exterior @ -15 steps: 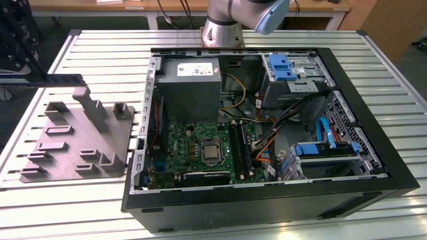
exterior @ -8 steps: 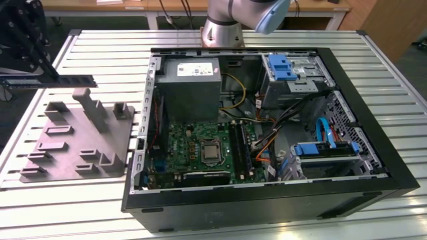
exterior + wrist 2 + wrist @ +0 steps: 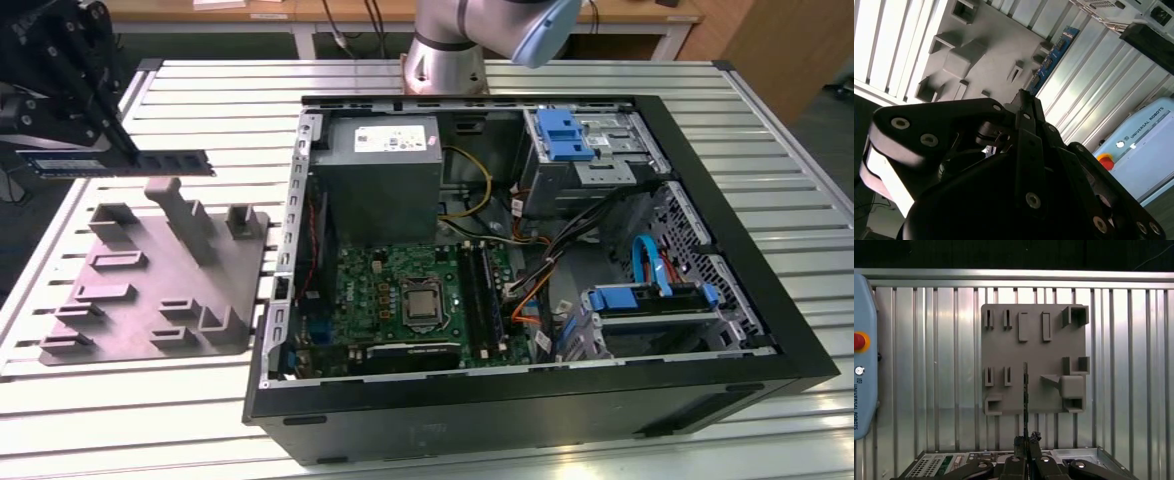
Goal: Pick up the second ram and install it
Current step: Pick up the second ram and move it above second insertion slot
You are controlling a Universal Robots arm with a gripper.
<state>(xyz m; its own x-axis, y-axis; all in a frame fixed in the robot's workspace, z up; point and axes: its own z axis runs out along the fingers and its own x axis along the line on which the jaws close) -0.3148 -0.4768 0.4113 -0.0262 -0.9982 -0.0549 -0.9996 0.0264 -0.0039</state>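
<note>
Gripper (image 3: 123, 148) clamps the second ram (image 3: 174, 161) in the air above the grey plate (image 3: 160, 300) (its gripped stretch is partly masked). The long axis lies level, free end pointing toward the computer case (image 3: 534, 405) on the exterior view's right.

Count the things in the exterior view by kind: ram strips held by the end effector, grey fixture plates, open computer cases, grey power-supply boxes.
ram strip, held by the end effector: 1
grey fixture plate: 1
open computer case: 1
grey power-supply box: 1
Total: 4
</note>
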